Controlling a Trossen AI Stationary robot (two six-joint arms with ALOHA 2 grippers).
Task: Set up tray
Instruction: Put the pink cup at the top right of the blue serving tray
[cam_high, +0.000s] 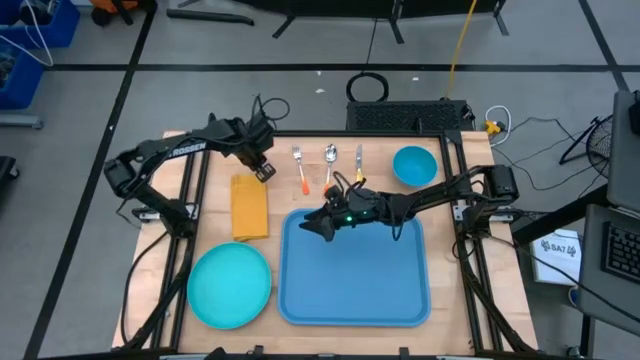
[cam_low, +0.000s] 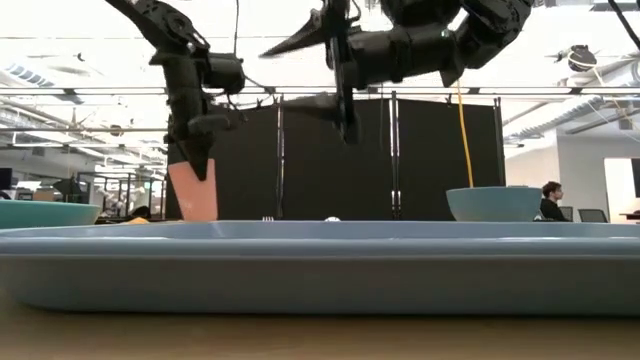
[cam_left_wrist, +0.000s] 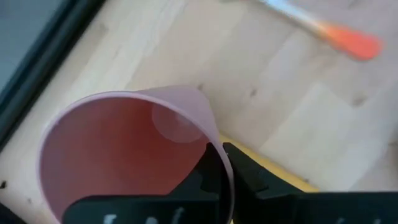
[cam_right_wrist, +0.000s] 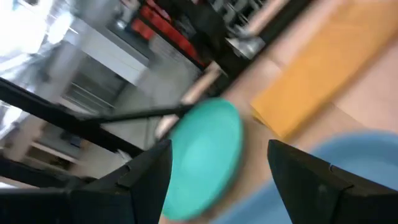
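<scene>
Pink plastic, a cup (cam_left_wrist: 134, 146), sits pinched by its rim in our left gripper (cam_left_wrist: 225, 163) (nothing visible inside it) above the table's (cam_high: 215, 170) far left, by the yellow cloth (cam_high: 249, 206). Our right gripper (cam_high: 318, 224) hangs over the far edge of the tray (cam_high: 355, 270), fingers spread wide, holding nothing. We see the tray bare at the near middle, a teal plate (cam_high: 230, 285) just left of it and a teal bowl (cam_high: 414, 165) at the far right. Only the low view shows a black curtain (cam_low: 420, 160) and a seated person (cam_low: 549, 201) behind.
</scene>
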